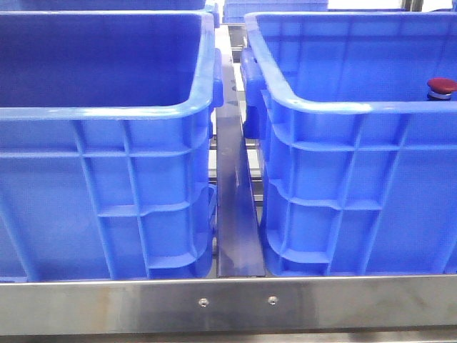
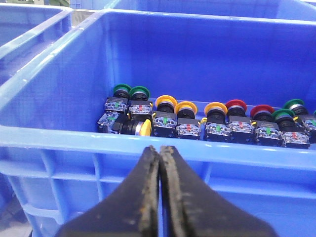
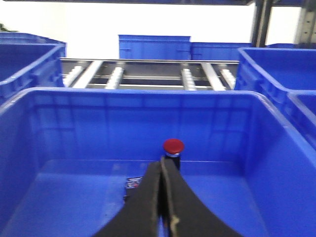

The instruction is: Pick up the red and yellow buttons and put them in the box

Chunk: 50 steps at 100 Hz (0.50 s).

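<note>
Blue ribbed plastic crates fill the front view: 2 side by side on a steel-framed roller rack (image 1: 228,304), left crate (image 1: 107,107) and right crate (image 1: 343,107), with a narrow gap between. Glossy red mushroom-cap button (image 1: 441,86) visible inside right crate near its right wall, standing upright; same button (image 3: 173,146) seen in right wrist view, upright on its dark body on the crate floor, just beyond the black fingertips. Right gripper (image 3: 161,170) clenched, jaws pressed together, nothing between them; a small dark part (image 3: 132,182) lies on the floor beside it, identity unclear. Left gripper (image 2: 159,153) likewise clamped closed and empty, hovering just outside the near rim of a supply crate (image 2: 148,140). Supply crate holds a row of push buttons along its floor: green caps (image 2: 131,91), yellow caps (image 2: 175,104), red caps (image 2: 247,108), 1 yellow button tipped on its side (image 2: 143,127). Judged step: red button appears already deposited in the box; yellow pick not yet begun. Next move calls for opening left jaws, clearing the rim, descending onto 1 yellow cap without disturbing touching neighbours. Risk: buttons packed close, fingers may snag 2.
</note>
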### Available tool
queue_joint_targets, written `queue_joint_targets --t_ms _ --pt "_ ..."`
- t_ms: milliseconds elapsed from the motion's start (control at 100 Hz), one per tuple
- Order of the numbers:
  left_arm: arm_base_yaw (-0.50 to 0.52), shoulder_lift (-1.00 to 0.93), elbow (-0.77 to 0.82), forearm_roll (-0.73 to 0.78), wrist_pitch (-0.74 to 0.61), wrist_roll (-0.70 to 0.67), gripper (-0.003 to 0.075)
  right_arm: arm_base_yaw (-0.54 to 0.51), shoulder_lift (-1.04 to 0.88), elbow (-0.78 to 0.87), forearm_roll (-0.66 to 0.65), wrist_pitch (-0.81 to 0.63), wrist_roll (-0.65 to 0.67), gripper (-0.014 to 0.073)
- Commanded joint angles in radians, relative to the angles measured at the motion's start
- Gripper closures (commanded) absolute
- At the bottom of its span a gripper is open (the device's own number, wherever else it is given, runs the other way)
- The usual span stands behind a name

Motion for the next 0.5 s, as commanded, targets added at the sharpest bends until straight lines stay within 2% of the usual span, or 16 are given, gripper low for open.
queue_joint_targets --t_ms 0,30,80,170,340,380,490 --pt "0.001 -0.034 0.049 -0.007 -0.086 0.002 0.0739 0.006 0.009 -0.004 -0.369 -0.101 0.360 0.0652" --pt "0.001 -0.034 0.049 -0.007 -0.086 0.002 0.0739 0.010 0.006 0.008 -0.470 -0.131 0.493 0.0652" --pt "0.001 -0.034 0.049 -0.007 -0.086 0.002 0.0739 0.022 -0.004 0.043 -0.633 -0.190 0.641 0.0652" --pt "0.001 -0.034 0.049 -0.007 -0.086 0.002 0.0739 0.036 -0.042 0.108 -0.763 -0.252 0.797 0.0652" --pt "0.001 -0.034 0.049 -0.007 -0.086 0.002 0.0739 0.036 -0.155 0.239 -0.773 -0.244 0.821 0.0652" --pt "0.001 -0.034 0.049 -0.007 -0.086 0.002 0.0739 0.036 -0.196 0.235 -0.783 -0.157 0.823 0.0652" --pt "0.001 -0.034 0.049 -0.007 -0.086 0.002 0.0739 0.037 -0.237 0.236 -0.785 -0.110 0.823 0.0652"
